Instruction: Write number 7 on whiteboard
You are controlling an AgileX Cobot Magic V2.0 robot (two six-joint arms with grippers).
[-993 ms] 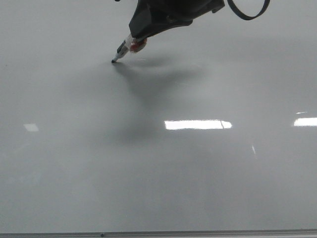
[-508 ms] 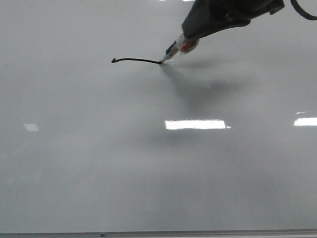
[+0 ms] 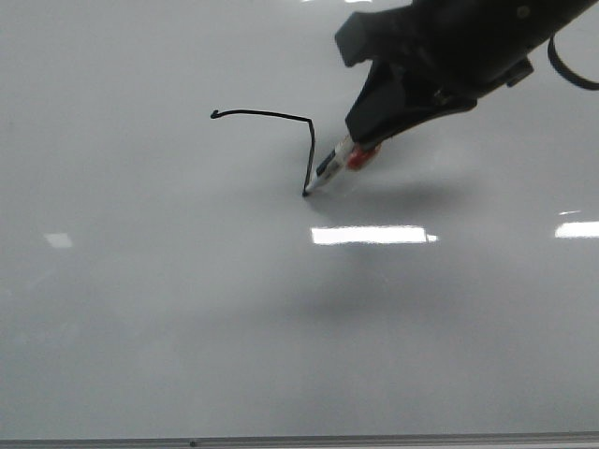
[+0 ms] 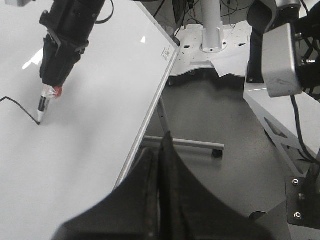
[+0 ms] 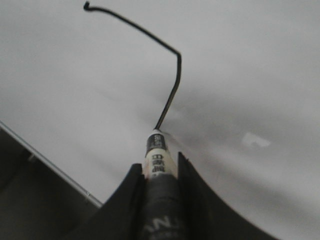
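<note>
The whiteboard (image 3: 187, 309) fills the front view, glossy pale grey. On it is the number 7 (image 3: 271, 115), a thin black line: a short top stroke with a tiny hook, then a downstroke ending at the marker tip. My right gripper (image 3: 360, 140) is shut on the marker (image 3: 329, 168), whose tip touches the board. In the right wrist view the marker (image 5: 157, 152) sits between the fingers, below the 7 (image 5: 172, 90). My left gripper (image 4: 161, 152) is shut and empty, off the whiteboard's (image 4: 90, 125) edge; the 7 (image 4: 20, 106) shows partly there.
Bright glare patches (image 3: 372, 235) lie on the board. Its thin metal frame (image 3: 374, 440) runs along the near edge. In the left wrist view the board's stand foot (image 4: 190, 144) and grey floor show beside the frame (image 4: 150, 115).
My right gripper finished the top stroke, moving right, then drew downward. The line now has a downstroke from the top stroke's right end.
</note>
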